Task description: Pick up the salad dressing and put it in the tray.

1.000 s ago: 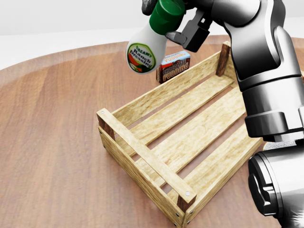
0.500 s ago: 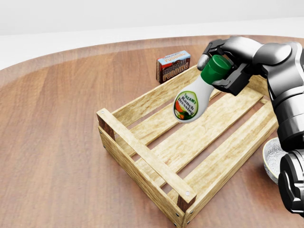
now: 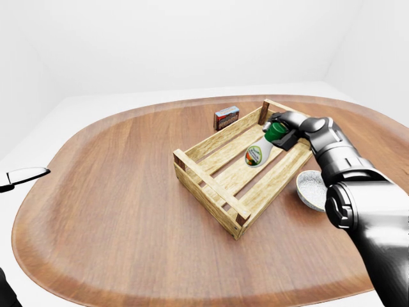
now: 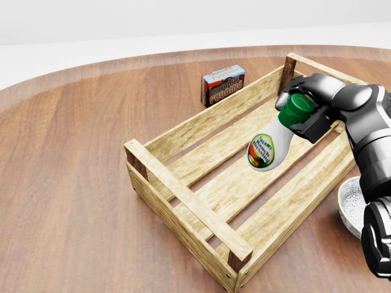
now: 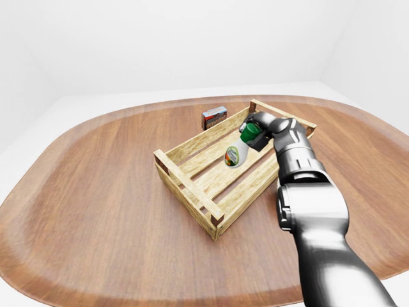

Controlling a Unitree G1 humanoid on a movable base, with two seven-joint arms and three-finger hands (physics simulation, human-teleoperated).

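The salad dressing (image 4: 266,148) is a white bottle with a green cap (image 4: 295,110). It hangs tilted, cap up and to the right, well above the wooden tray (image 4: 183,198). My right hand (image 4: 305,108) is shut round the bottle's cap, at the tray's upper right part. The bottle's bottom does not touch the slats. A dark shape (image 3: 25,176) at the left edge of the left-eye view seems to be my left hand; its fingers do not show.
A chocolate pudding box (image 4: 223,84) stands just beyond the tray's top-left wall. A white bowl (image 4: 353,204) sits on the round wooden table (image 4: 67,183) to the right of the tray, under my right arm.
My right hand has carried the bottle down and to the right, from high above the pudding box to well above the tray. The tray and box have not moved.
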